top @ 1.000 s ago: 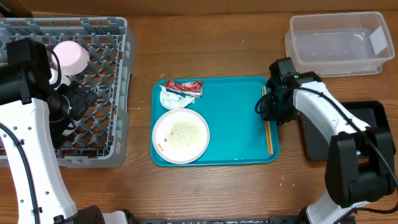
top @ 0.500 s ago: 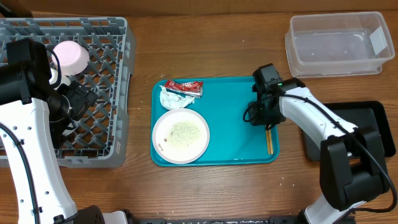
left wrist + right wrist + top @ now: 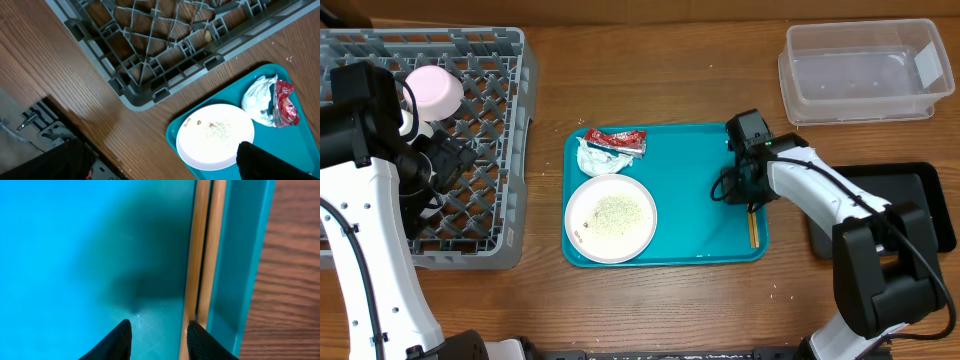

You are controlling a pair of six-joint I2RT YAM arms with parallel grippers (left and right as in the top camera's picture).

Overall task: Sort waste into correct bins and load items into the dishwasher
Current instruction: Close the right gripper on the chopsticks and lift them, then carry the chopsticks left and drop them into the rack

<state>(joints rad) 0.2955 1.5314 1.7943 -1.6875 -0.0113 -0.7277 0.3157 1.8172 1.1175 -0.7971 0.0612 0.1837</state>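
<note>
The right gripper (image 3: 159,341) has slid in over the teal tray (image 3: 690,225) and now hangs low beside the chopsticks (image 3: 204,255), its claw apart and empty, apparently lining up a grab.

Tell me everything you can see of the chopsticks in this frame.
The chopsticks are a pair of thin, pale wooden sticks lying flat side by side on the teal tray along its right wall. From overhead only their near end shows below the right gripper, which hangs over them with jaws open; one fingertip overlaps the inner stick in the wrist view, but contact cannot be told.
</note>
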